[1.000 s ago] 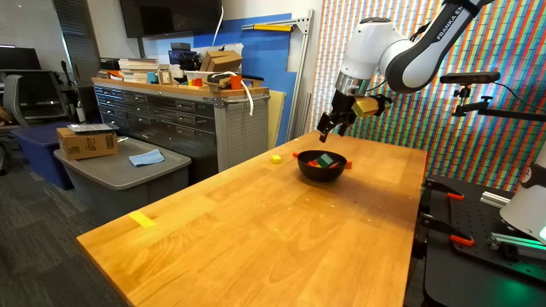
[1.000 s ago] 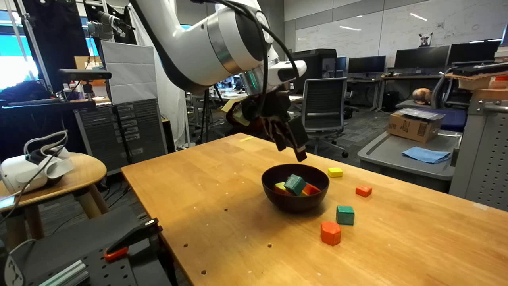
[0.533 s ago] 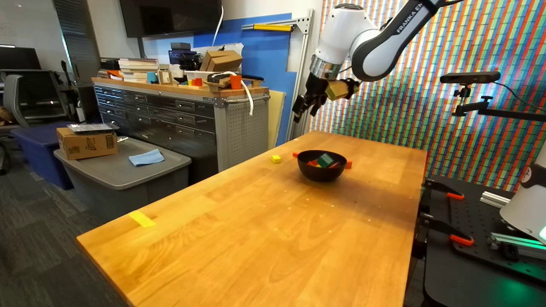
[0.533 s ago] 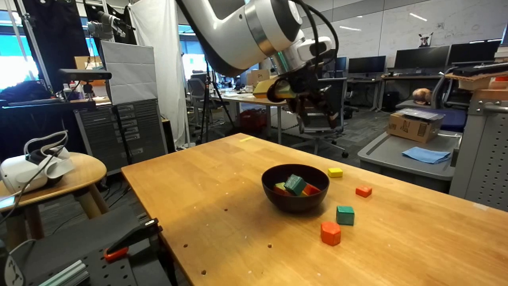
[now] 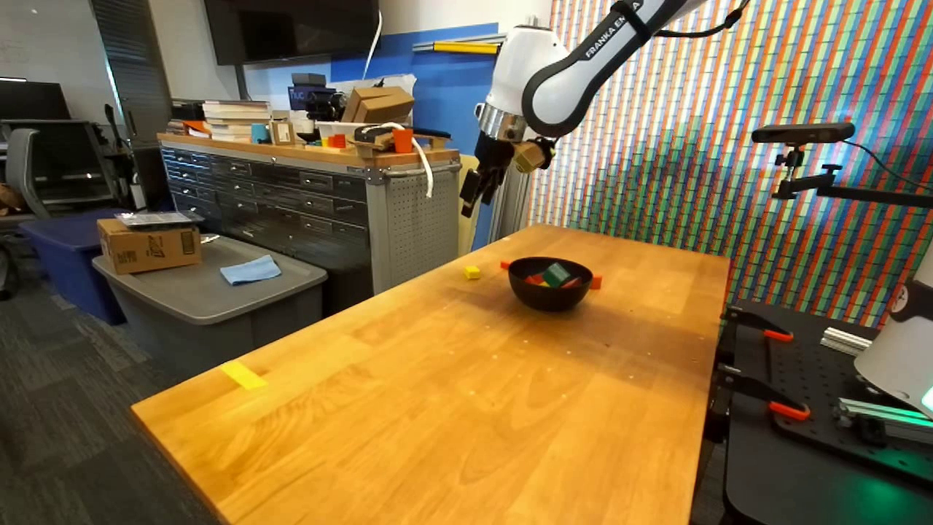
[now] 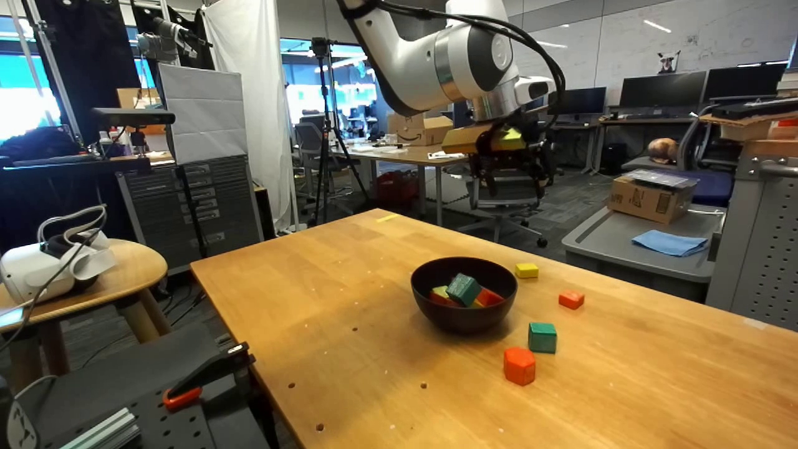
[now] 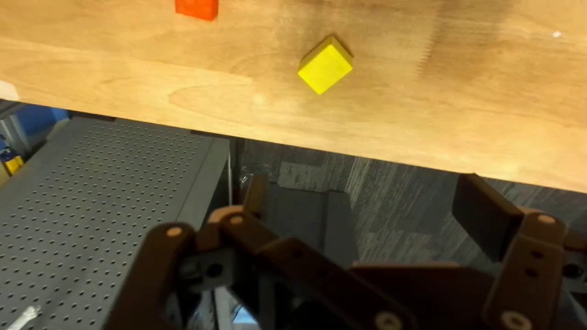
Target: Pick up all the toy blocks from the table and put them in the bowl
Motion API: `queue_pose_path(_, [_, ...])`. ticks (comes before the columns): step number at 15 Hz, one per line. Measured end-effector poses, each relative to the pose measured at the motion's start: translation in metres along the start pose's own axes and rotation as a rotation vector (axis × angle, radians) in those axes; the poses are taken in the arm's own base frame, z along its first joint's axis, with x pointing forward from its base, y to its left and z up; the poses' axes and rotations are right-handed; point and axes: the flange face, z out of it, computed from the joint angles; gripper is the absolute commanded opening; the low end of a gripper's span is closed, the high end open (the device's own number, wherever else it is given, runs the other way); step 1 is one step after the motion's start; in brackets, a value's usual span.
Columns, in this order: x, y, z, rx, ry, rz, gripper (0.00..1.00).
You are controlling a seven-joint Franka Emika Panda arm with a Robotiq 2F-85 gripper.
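My gripper (image 7: 367, 208) stands open and empty, high above the edge of the table (image 5: 437, 408). In the wrist view a yellow block (image 7: 325, 66) lies ahead of the fingertips, with part of a red block (image 7: 197, 8) at the top. The black bowl (image 6: 436, 315) holds a green block (image 6: 463, 290) on top of red and yellow ones. Outside it, in an exterior view, lie the yellow block (image 6: 527, 270), a flat red block (image 6: 571, 300), a green cube (image 6: 542, 337) and a red hexagonal block (image 6: 519, 366). The bowl partly hides some of these in an exterior view (image 5: 548, 295).
A flat yellow strip (image 5: 243, 375) is stuck near the table's far end. Beyond the long edge stand a grey lidded bin (image 5: 204, 292) and a drawer cabinet (image 5: 270, 193). Clamps (image 5: 773, 402) sit along the opposite side, near a camera on a stand (image 5: 802, 133).
From above the bowl, my gripper has risen and swung away toward the table edge on the yellow block's side, staying open. Bowl and blocks have not moved.
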Motion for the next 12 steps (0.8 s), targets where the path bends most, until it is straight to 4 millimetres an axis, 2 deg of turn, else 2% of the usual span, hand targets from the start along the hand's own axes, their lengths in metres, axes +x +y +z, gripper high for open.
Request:
queue_pose_path(2, [0.007, 0.010, 0.013, 0.021, -0.078, -0.041, 1.00])
queue_pose_path(5, [0.015, 0.025, 0.021, -0.018, -0.129, -0.040, 1.00])
queue_pose_path(12, [0.012, 0.016, 0.033, -0.022, -0.151, -0.052, 1.00])
